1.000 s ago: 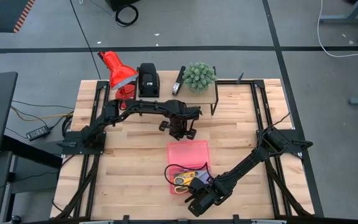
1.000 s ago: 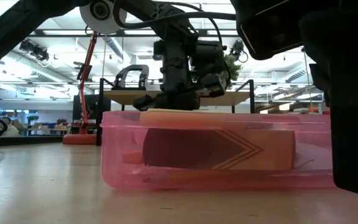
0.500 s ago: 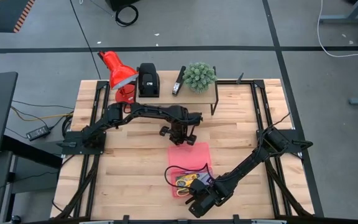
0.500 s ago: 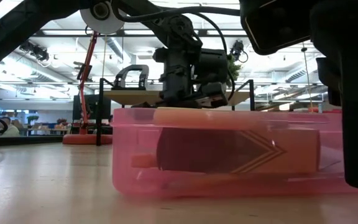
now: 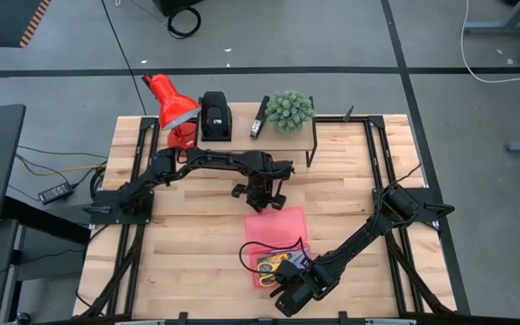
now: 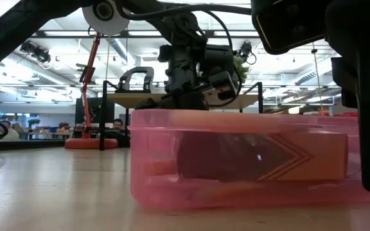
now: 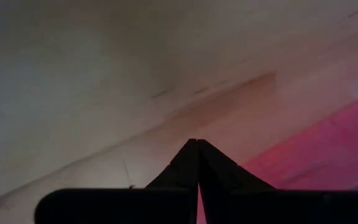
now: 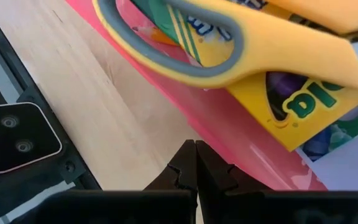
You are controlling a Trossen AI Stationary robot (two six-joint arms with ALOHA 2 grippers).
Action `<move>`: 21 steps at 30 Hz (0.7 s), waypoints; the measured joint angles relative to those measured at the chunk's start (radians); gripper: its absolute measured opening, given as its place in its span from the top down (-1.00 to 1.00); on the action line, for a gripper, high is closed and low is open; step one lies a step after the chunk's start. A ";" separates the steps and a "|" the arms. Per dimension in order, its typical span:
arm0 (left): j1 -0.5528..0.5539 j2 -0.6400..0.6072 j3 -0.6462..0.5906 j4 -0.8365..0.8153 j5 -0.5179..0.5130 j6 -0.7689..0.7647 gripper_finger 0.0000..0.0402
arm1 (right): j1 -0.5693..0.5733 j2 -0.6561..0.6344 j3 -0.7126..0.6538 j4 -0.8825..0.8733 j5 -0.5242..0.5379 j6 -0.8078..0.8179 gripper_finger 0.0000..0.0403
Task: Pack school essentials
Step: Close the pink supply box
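A pink translucent case (image 5: 276,227) lies on the table, one half plain pink and the near half showing stationery. The yellow-handled scissors (image 8: 241,43) lie over the yellow-green crayon box (image 8: 297,106) inside it. The low view shows the crayon box (image 6: 262,157) through the case wall (image 6: 236,192). My left gripper (image 5: 262,200) is shut and points down at the case's far edge. My right gripper (image 5: 289,282) is shut at the case's near wall. The pencils, pen, eraser and notepad cannot be made out. My left gripper (image 7: 197,142) has its shut fingertips beside the case's far edge (image 7: 328,143), coming from above. Whether they touch the case, I cannot tell. My right gripper (image 8: 196,143) has its shut fingertips against the foot of the case's near wall (image 8: 216,134), slanting in from the near side. The case rests flat on the table.
At the table's far side stand a red lamp (image 5: 171,104), a black device (image 5: 215,117) and a green plant (image 5: 289,110) on a low shelf. A thin black cord (image 5: 245,255) loops beside the case's left side. Bare wood lies to the case's left and right.
The pink case has slid a little toward the table's near edge and slightly to the right, staying flat. My left gripper has moved toward the near edge with it, keeping to its far edge. My right gripper has stayed where it was.
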 joint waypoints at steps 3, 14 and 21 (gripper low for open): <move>0.014 -0.018 0.000 -0.002 -0.001 0.003 0.94 | -0.001 0.000 0.000 -0.003 0.011 0.000 0.97; -0.001 -0.041 0.001 -0.008 -0.031 0.000 0.96 | -0.033 0.000 -0.001 -0.018 -0.002 -0.023 0.97; -0.012 -0.043 0.001 -0.016 -0.028 0.001 0.91 | -0.049 0.000 -0.001 -0.018 -0.014 -0.054 0.97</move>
